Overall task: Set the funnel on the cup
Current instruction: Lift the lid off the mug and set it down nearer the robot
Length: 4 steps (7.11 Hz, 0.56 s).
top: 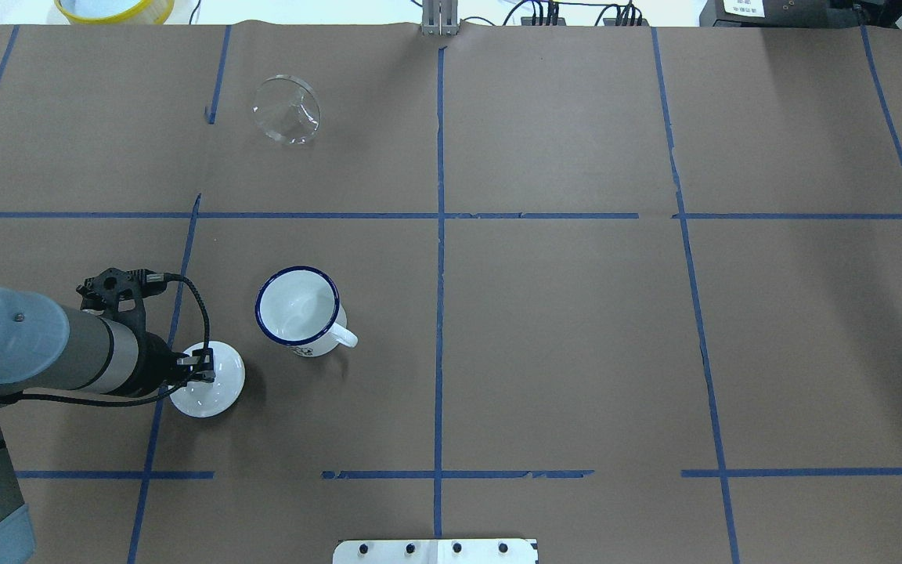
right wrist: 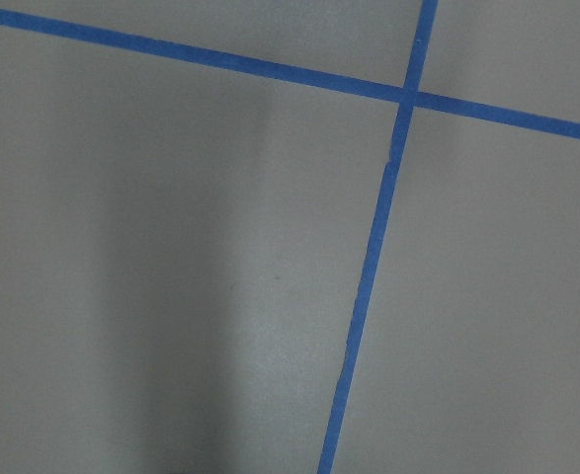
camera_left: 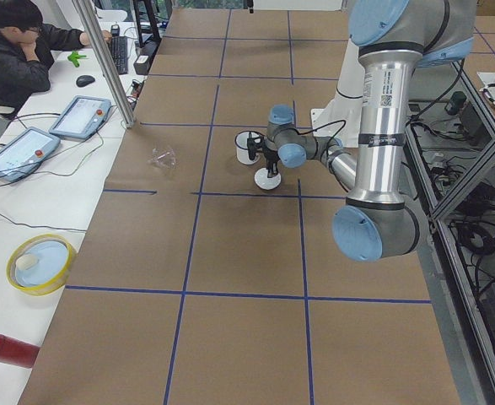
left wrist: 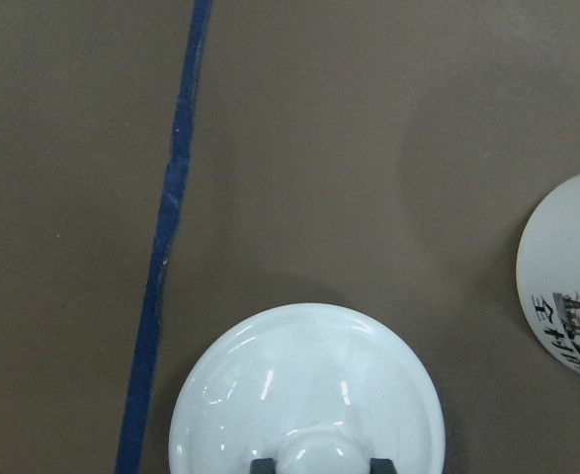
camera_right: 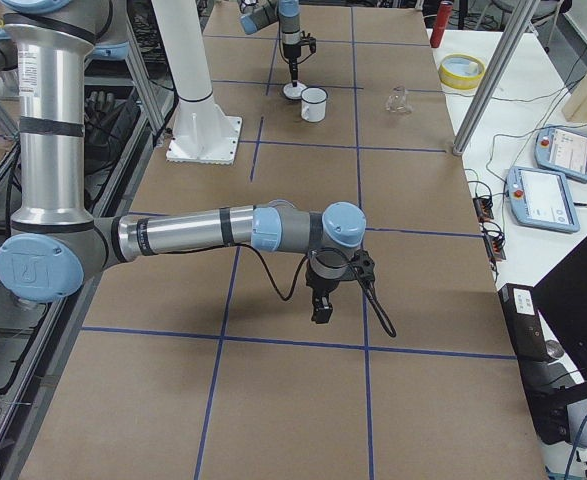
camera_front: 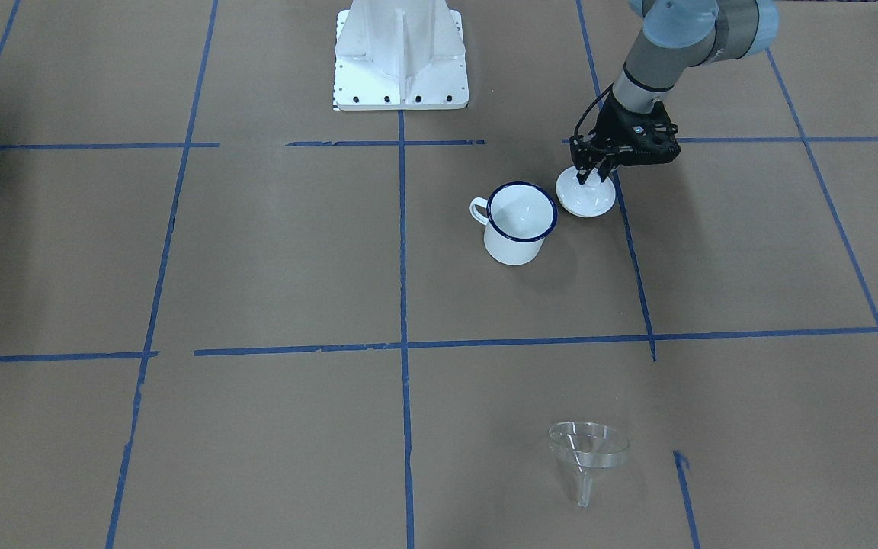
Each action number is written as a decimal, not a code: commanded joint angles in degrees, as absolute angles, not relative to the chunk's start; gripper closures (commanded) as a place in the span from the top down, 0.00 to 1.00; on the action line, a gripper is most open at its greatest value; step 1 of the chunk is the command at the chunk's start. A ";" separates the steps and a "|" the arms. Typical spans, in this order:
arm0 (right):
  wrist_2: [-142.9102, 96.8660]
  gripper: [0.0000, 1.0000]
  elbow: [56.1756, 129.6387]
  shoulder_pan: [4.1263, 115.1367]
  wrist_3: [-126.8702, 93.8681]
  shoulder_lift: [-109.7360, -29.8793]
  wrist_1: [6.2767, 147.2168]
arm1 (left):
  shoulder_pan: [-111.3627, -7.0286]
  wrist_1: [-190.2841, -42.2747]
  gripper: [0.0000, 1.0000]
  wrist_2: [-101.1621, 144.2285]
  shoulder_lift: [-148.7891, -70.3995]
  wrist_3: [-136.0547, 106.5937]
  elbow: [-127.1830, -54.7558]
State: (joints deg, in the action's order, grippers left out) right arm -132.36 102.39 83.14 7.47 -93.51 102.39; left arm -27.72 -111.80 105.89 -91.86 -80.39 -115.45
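The white mug with a dark blue rim [camera_front: 519, 221] stands upright and empty on the brown table; it also shows in the overhead view [top: 298, 309]. The clear funnel [camera_front: 588, 450] lies on its side far from the mug, near the table's far edge [top: 286, 110]. My left gripper [camera_front: 585, 177] points down over a round white knobbed lid [camera_front: 584, 198] that rests on the table beside the mug. In the left wrist view its fingertips [left wrist: 262, 464] flank the lid's knob and touch it. My right gripper [camera_right: 321, 305] hovers over bare table at the other end; I cannot tell its state.
The white robot base plate [camera_front: 401, 69] is at the robot's side of the table. Blue tape lines [top: 439, 235] cross the brown paper. Off the table across from the robot are a yellow bowl [camera_left: 40, 261], tablets and a seated operator [camera_left: 19, 42].
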 commanded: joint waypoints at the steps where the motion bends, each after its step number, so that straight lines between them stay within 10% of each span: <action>1: -132.36 1.00 102.39 83.14 7.47 -93.52 102.39 | -27.77 -111.80 0.91 105.82 -91.93 -80.42 -115.05; 4: -132.36 1.00 102.39 83.14 7.47 -93.52 102.39 | -32.13 -111.62 1.00 106.17 -92.54 -80.77 -119.34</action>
